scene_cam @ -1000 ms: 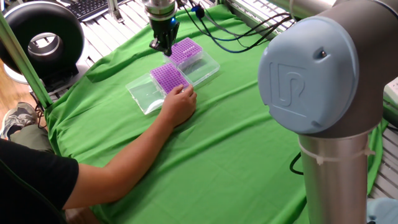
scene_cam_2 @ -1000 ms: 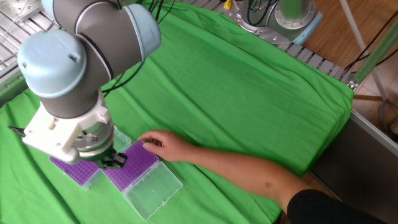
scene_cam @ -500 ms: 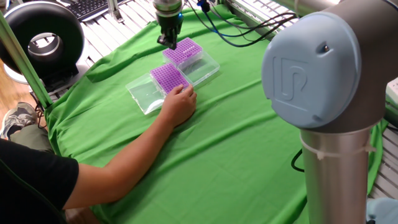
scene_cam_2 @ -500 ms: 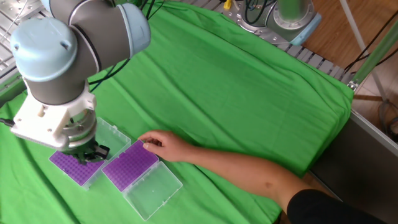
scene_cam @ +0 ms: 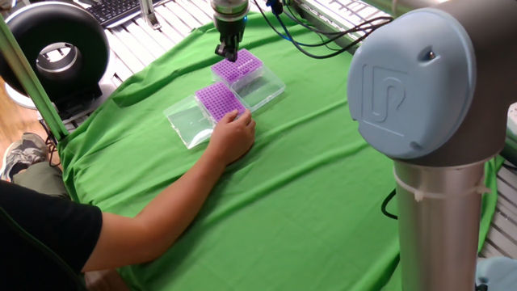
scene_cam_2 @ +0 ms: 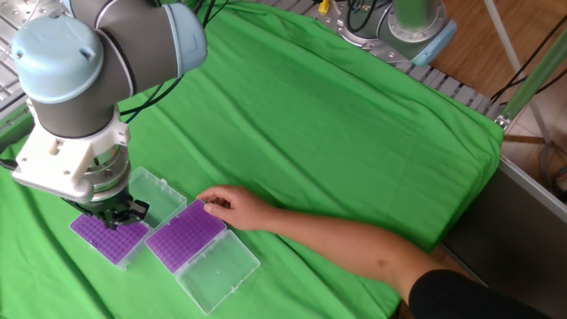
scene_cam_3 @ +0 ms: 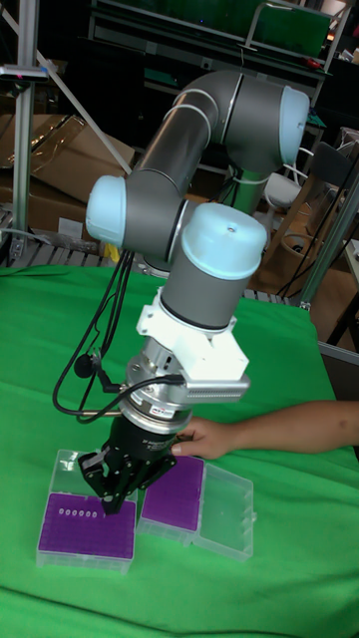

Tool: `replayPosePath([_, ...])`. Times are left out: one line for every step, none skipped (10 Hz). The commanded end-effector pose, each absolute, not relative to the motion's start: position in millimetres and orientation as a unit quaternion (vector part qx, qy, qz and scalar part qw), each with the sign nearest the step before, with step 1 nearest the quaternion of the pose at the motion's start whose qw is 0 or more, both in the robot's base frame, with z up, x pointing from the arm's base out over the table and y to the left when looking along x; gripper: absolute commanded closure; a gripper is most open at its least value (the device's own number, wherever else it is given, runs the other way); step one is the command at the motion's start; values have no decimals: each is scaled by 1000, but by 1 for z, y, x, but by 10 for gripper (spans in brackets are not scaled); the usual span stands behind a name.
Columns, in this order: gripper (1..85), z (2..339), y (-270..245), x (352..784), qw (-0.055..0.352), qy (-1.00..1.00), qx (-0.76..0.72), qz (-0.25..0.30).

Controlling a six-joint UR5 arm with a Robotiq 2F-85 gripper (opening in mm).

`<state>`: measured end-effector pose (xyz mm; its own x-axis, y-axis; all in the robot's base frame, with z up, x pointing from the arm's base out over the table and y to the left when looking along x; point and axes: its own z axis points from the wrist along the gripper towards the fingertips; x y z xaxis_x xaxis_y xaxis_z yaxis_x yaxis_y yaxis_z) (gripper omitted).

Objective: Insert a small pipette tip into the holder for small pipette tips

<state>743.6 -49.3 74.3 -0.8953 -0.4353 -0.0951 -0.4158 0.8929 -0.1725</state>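
Two alike purple racks in clear boxes with open lids lie on the green cloth. My gripper [scene_cam: 229, 55] [scene_cam_2: 113, 217] [scene_cam_3: 108, 496] points straight down over the holder for small pipette tips [scene_cam: 242, 68] [scene_cam_2: 99, 241] [scene_cam_3: 85, 536], close above its top. A short row of white tips [scene_cam_3: 78, 513] stands in that rack. The fingers look drawn together; a small pipette tip between them is too small to make out. The second rack [scene_cam: 220, 100] [scene_cam_2: 186, 235] [scene_cam_3: 172, 500] lies beside it, and a person's hand [scene_cam: 233, 136] [scene_cam_2: 226, 206] rests against its edge.
The person's forearm [scene_cam: 161, 210] [scene_cam_2: 354, 244] reaches across the cloth from the table's side. The open clear lids [scene_cam: 190, 123] [scene_cam_2: 217, 270] lie flat next to the racks. A black ring-shaped device [scene_cam: 56, 52] and a keyboard [scene_cam: 113, 10] sit beyond the cloth.
My gripper has moved away from the rack by the hand and now stands over the other rack. The hand and both racks have stayed put.
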Motion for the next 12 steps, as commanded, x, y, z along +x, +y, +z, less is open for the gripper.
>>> replayPosePath([847, 71, -52, 744, 70, 971, -217, -67])
replayPosePath([847, 70, -51, 744, 71, 971, -217, -65])
replayPosePath([847, 69, -52, 743, 72, 971, -217, -63])
replayPosePath([847, 68, -52, 742, 71, 972, -217, -62])
replayPosePath([847, 67, -50, 741, 71, 972, -215, -58])
replayPosePath([847, 67, -50, 741, 71, 972, -214, -58])
replayPosePath([847, 66, -49, 740, 70, 973, -213, -56])
replayPosePath([847, 66, -48, 740, 69, 973, -211, -55])
replayPosePath([847, 66, -48, 739, 69, 974, -211, -54])
replayPosePath([847, 66, -49, 738, 68, 974, -211, -54])
replayPosePath([847, 66, -49, 738, 67, 974, -211, -53])
replayPosePath([847, 65, -48, 737, 68, 974, -211, -52])
